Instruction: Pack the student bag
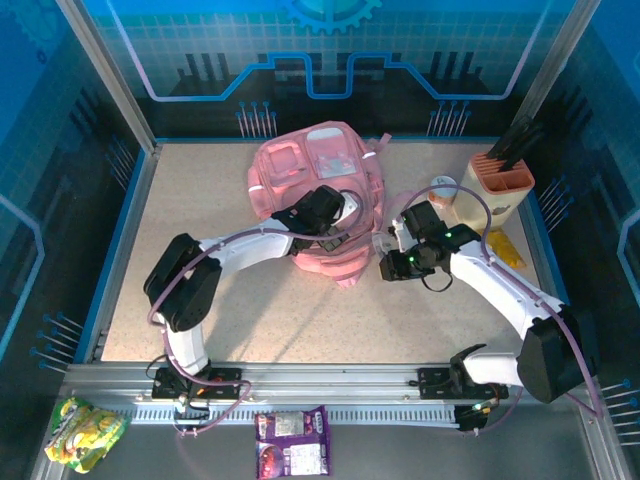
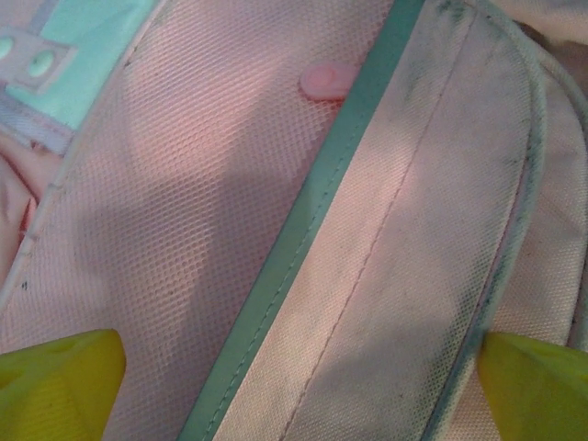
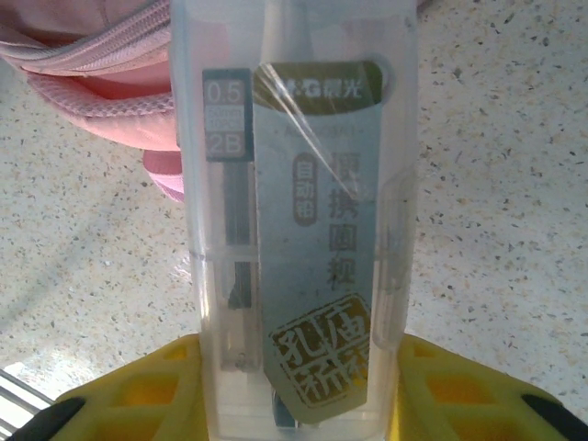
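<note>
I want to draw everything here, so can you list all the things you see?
student bag: one, pink, back middle of the table.
lead box: one, clear with a grey label, in the right arm's jaws, beside the bag.
pen holder: one, beige and orange, back right, with black things standing in it.
yellow packet: one, yellow, at the table's right edge.
snack bag: one, yellow-green, near ledge, left.
purple packet: one, purple, near ledge, middle.
table: one, speckled beige.
left arm: one, white and black, jaws wide open over the bag.
right arm: one, white and black, jaws closed on the lead box.
</note>
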`<action>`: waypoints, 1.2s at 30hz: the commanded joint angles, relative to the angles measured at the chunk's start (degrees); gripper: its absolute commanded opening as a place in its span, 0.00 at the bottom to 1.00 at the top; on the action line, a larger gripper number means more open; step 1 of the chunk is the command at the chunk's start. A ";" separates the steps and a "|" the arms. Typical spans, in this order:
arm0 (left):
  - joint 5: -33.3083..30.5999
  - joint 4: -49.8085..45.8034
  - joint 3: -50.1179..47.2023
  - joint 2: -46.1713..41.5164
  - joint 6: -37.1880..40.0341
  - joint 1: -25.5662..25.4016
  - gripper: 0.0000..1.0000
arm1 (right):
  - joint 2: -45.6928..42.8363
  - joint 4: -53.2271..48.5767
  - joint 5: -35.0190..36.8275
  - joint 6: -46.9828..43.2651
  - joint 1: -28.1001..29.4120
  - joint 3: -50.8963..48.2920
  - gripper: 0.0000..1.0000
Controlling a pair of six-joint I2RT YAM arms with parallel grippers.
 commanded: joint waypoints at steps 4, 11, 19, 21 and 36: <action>-4.62 -2.73 5.85 0.65 3.21 0.81 0.90 | -0.52 1.54 -2.85 1.12 -0.72 -0.73 0.35; 3.38 -8.30 2.26 -1.86 0.86 -0.36 0.99 | -2.12 2.30 -3.33 1.47 -0.85 -2.00 0.35; -4.48 -6.78 2.20 1.35 2.98 -0.19 0.99 | -1.67 2.59 -4.93 1.22 -1.16 -1.80 0.34; -4.81 -6.75 3.76 1.12 3.16 0.43 0.99 | -2.04 2.57 -5.53 1.29 -1.16 -1.75 0.34; -1.03 -7.71 11.82 3.31 4.69 3.66 0.63 | -2.51 2.33 -5.55 0.83 -1.16 -1.72 0.34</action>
